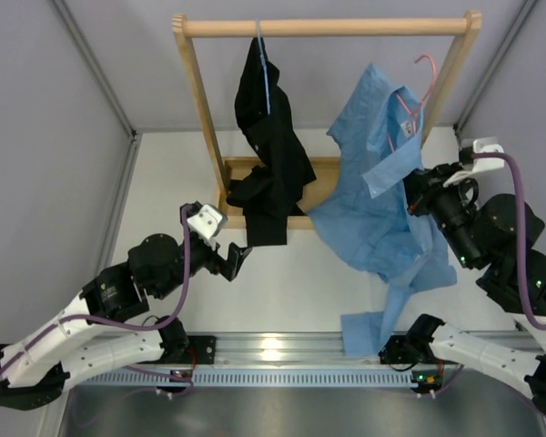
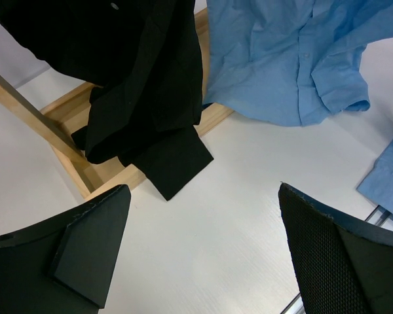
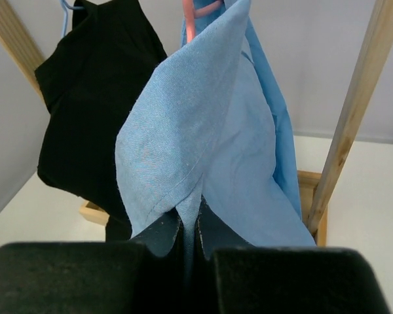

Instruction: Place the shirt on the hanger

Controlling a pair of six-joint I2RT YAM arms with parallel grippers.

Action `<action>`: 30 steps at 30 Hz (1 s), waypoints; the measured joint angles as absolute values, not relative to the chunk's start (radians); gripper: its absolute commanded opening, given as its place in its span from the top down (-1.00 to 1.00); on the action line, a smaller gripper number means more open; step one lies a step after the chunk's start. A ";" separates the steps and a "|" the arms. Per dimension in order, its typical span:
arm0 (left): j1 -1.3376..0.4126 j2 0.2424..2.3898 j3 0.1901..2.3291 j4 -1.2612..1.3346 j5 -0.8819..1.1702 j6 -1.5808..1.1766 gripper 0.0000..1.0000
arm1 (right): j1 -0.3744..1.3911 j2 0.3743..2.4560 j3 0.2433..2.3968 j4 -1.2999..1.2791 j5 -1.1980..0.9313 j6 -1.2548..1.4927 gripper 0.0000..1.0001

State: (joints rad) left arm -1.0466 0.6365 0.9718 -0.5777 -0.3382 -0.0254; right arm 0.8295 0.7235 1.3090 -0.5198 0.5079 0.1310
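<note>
Right gripper (image 3: 188,227) pinches the shirt (image 3: 203,131) collar; left gripper (image 2: 203,216) gapes wide; neck label (image 1: 408,119) illegible.

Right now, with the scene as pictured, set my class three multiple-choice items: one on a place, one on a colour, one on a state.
1. Where does the black garment hang?
A. from the left part of the rail
B. flat on the floor
C. on the right post

2. What colour is the hanger at the collar of the shirt?
A. white
B. pink
C. green

3. The right hand is:
A. open and empty
B. shut on a black sleeve
C. shut on the shirt

Answers:
1. A: it drapes from the rail near the left post.
2. B: pink wire shows above the collar.
3. C: blue cloth is pinched between its fingers.
</note>
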 measured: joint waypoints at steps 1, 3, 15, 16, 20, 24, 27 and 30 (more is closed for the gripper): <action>-1.047 0.636 0.972 -0.578 -0.338 -0.025 -0.96 | 0.830 0.739 1.309 -0.508 0.516 0.128 1.00; -1.047 0.636 0.971 -0.578 -0.339 -0.024 -0.96 | 0.829 0.771 1.311 -0.485 0.532 0.118 1.00; -0.956 0.587 0.970 -0.575 -0.420 -0.031 -0.96 | 0.690 0.968 1.369 -0.343 0.503 0.163 1.00; -0.934 0.577 0.970 -0.575 -0.426 -0.031 -0.96 | 0.665 0.985 1.382 -0.337 0.482 0.176 1.00; -0.789 0.530 0.956 -0.551 -0.442 -0.032 -0.96 | 0.545 1.067 1.453 -0.315 0.376 0.228 1.00; -0.609 0.511 0.931 -0.524 -0.446 -0.036 -0.96 | 0.467 1.143 1.522 -0.303 0.272 0.278 1.00; -0.495 0.521 0.924 -0.514 -0.423 -0.051 -0.96 | 0.449 1.179 1.541 -0.282 0.215 0.304 1.00; -0.421 0.538 0.920 -0.499 -0.398 -0.068 -0.96 | 0.447 1.188 1.524 -0.255 0.165 0.329 1.00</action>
